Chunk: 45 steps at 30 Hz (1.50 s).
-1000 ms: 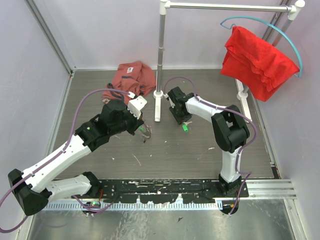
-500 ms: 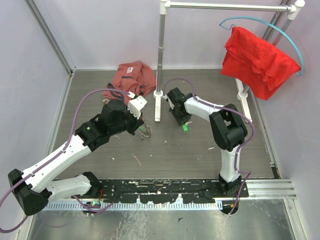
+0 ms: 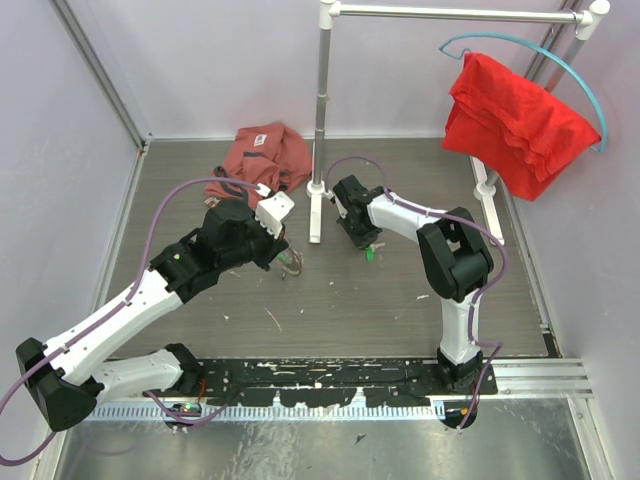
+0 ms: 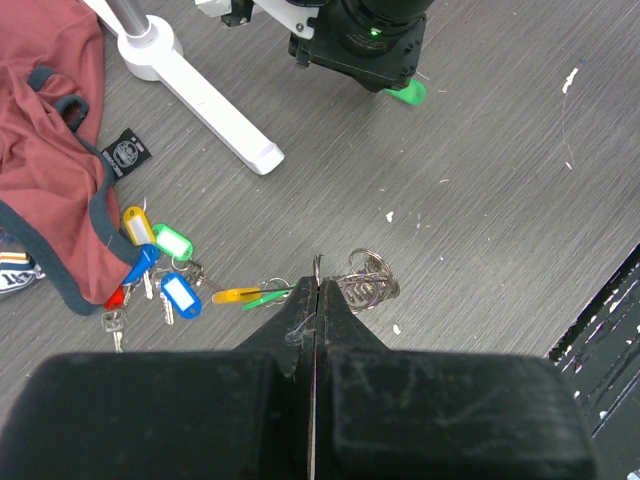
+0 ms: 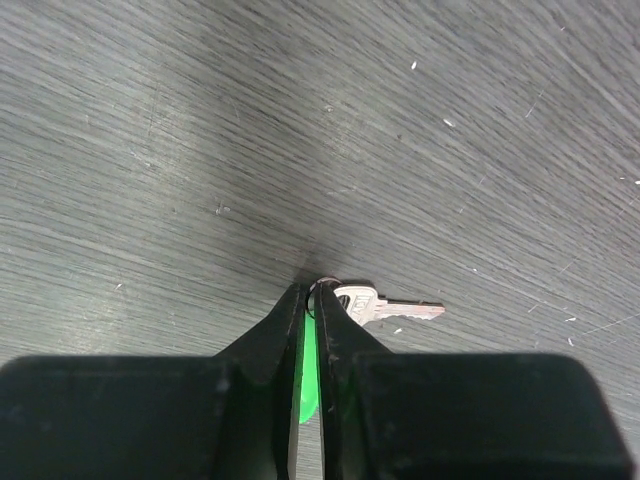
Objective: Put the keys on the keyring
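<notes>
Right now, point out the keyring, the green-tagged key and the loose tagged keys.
keyring (image 4: pixel 368 283), left wrist view, the silvery cluster.
green-tagged key (image 5: pixel 362 301), right wrist view, its metal head.
loose tagged keys (image 4: pixel 180 296), left wrist view, the blue tag.

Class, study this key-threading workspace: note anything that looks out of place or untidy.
A crumpled reddish garment lies on the table, its hem right against the loose tagged keys. A red cloth hangs bunched at the far right. Neither seems to belong to a key job.
</notes>
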Available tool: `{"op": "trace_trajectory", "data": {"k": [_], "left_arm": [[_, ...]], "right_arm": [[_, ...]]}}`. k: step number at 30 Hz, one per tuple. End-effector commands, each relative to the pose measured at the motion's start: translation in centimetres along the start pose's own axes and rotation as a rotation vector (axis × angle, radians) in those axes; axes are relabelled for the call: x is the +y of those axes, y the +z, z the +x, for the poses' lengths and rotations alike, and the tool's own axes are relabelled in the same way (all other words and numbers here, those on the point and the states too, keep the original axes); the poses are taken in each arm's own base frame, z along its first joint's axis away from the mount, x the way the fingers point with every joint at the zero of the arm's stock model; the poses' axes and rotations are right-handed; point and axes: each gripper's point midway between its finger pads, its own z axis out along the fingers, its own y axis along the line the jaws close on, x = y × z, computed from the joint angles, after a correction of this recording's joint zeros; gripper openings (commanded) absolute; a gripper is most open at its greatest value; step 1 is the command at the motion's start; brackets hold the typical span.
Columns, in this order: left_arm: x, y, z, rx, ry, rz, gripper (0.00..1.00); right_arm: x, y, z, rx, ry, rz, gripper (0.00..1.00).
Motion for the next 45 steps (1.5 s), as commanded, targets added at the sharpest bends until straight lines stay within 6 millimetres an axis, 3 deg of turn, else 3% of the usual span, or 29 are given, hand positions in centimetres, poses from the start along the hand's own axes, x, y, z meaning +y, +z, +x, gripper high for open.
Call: {"op": "trace_trajectory", "data": {"k": [1, 6, 10, 17, 21, 26, 33, 45], "left_arm": [[0.0, -0.5, -1.9, -0.068, -0.005, 0.008, 0.00], [0.0, -0.4, -1.9, -0.068, -0.004, 0.008, 0.00], [-0.1, -0.5, -2.0, -0.073, -0.003, 0.009, 0.00], [0.0, -0.9, -2.5, -0.101, -0.004, 0.004, 0.00], [-0.2, -1.5, -3.6, -0.147, -0.034, 0.012, 0.00], [-2.2, -2.1, -4.3, -0.147, -0.099, 0.111, 0.00], [-2.2, -4.6, -6.3, -0.208, -0.133, 0.111, 0.00], [-3.5, -8.1, -9.1, -0.316, -0.040, 0.190, 0.00]], "right_arm": [[0.0, -0.1, -1.6, -0.041, -0.003, 0.006, 0.11], [-0.6, -1.4, -2.4, -0.090, 0.012, 0.026, 0.01], [-1.1, -3.5, -3.5, -0.150, 0.032, 0.037, 0.01], [1.0, -8.2, -4.9, -0.280, 0.067, -0.117, 0.01], [2.0, -12.6, -5.9, -0.419, 0.071, -0.210, 0.01], [3.3, -18.8, -6.2, -0.613, 0.037, -0.331, 0.01], [7.2, -27.5, -5.0, -0.888, -0.090, -0.610, 0.01], [10.0, -34.8, 0.1, -0.920, -0.290, -0.836, 0.01]]}}
